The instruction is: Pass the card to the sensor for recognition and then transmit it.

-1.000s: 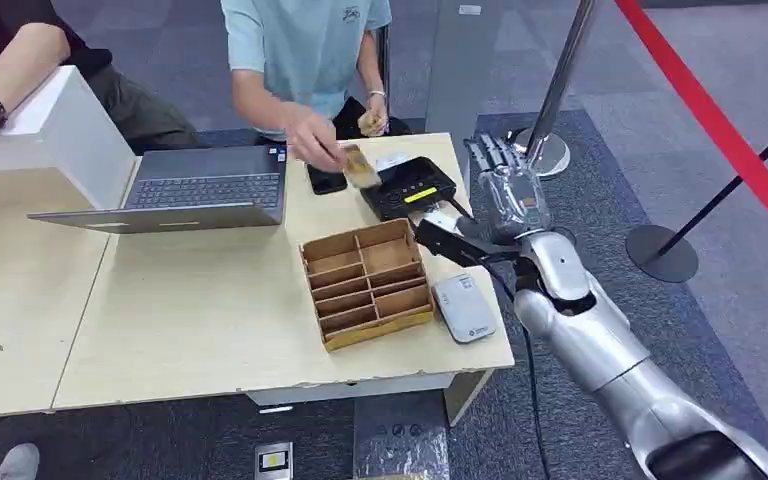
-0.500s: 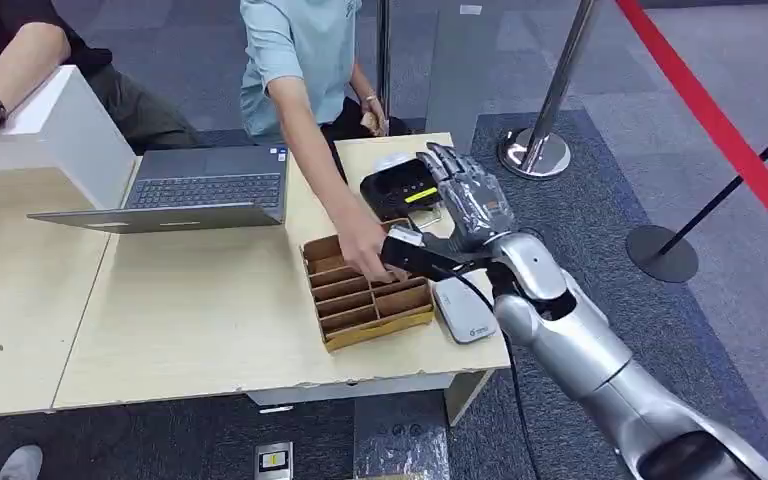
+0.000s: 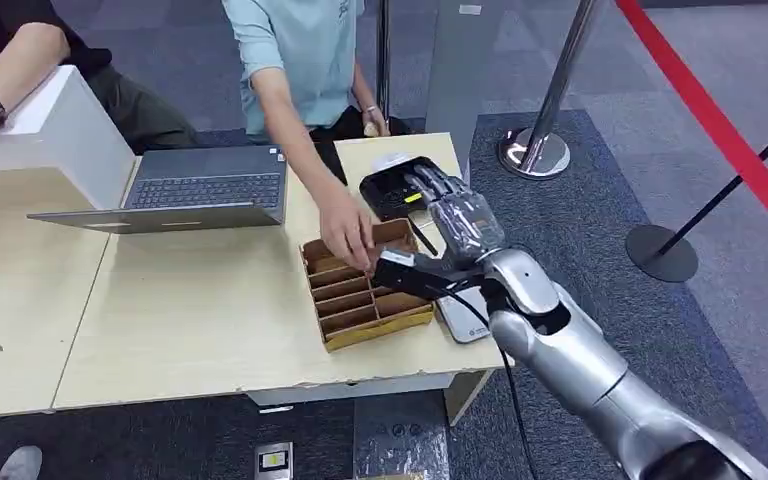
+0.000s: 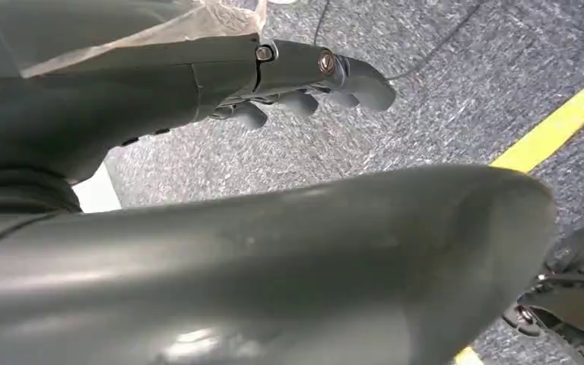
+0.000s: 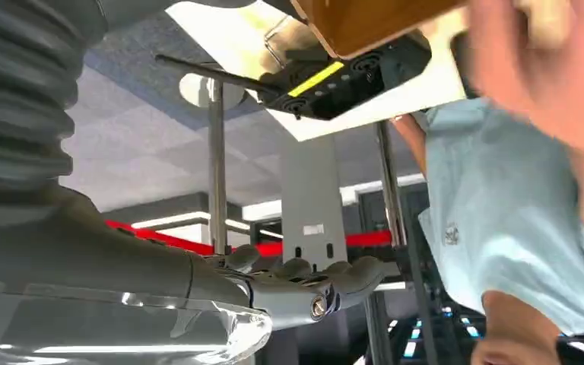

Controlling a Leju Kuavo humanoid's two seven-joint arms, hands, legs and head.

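The black sensor (image 3: pixel 388 188) with a yellow strip lies at the table's far edge; it is also in the right wrist view (image 5: pixel 334 80). My right hand (image 3: pixel 460 215) hovers just to the sensor's near right with its fingers spread and nothing in it (image 5: pixel 304 283). A person's hand (image 3: pixel 345 232) reaches into the far row of the wooden divided box (image 3: pixel 370 300); I cannot make out a card in it. My left hand (image 4: pixel 304 84) hangs over the carpet with its fingers stretched out and holds nothing.
A white flat device (image 3: pixel 460 320) lies right of the box, partly under my right arm. An open laptop (image 3: pixel 200 190) and a white box (image 3: pixel 50 120) stand to the left. Two people are behind the table. Stanchion bases (image 3: pixel 535 152) stand on the carpet to the right.
My right hand has swung left and down, from beside the table's right edge to beside the sensor. The person's hand went from the sensor, holding a card, down into the wooden box.
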